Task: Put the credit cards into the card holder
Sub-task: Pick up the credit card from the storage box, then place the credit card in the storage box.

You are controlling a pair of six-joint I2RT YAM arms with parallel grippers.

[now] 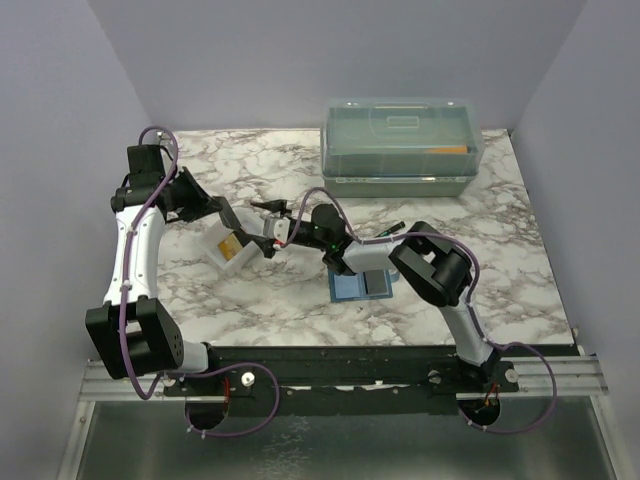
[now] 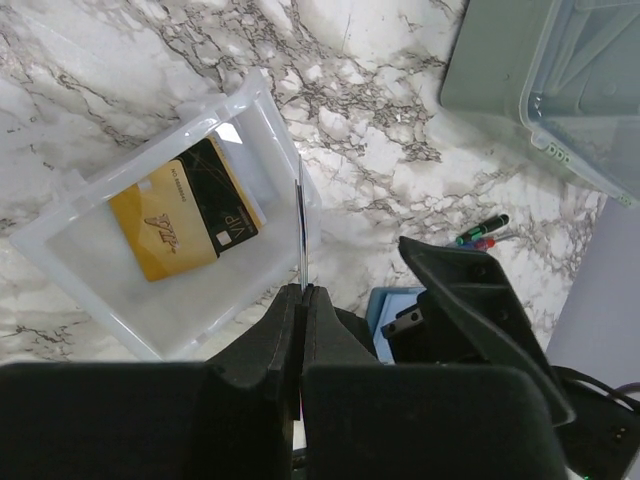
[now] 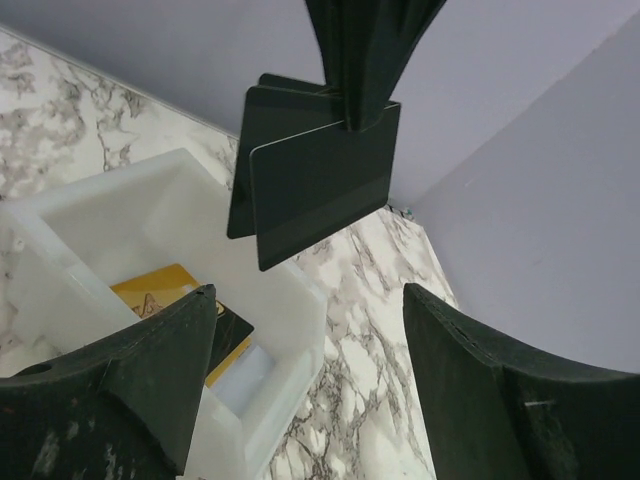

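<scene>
Site: you're running a robotics lab cell, not a lived-in room.
- Plain lilac-grey walls (image 1: 300,60) box in the worktop (image 1: 250,300) along its far, left and right edges.
- The worktop surface is marble print and looks staged.
- The left arm (image 1: 135,250) and right arm (image 1: 445,275) are bolted to a metal rail (image 1: 570,375) along the near edge.
- Purple cables (image 1: 240,431) loop loose below the rail.
- A translucent lidded box (image 1: 400,145) sits at the far right corner.

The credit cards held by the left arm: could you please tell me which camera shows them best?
Right wrist: both credit cards face it, overlapping. Left wrist shows only a thin edge; top view, too small.
</scene>
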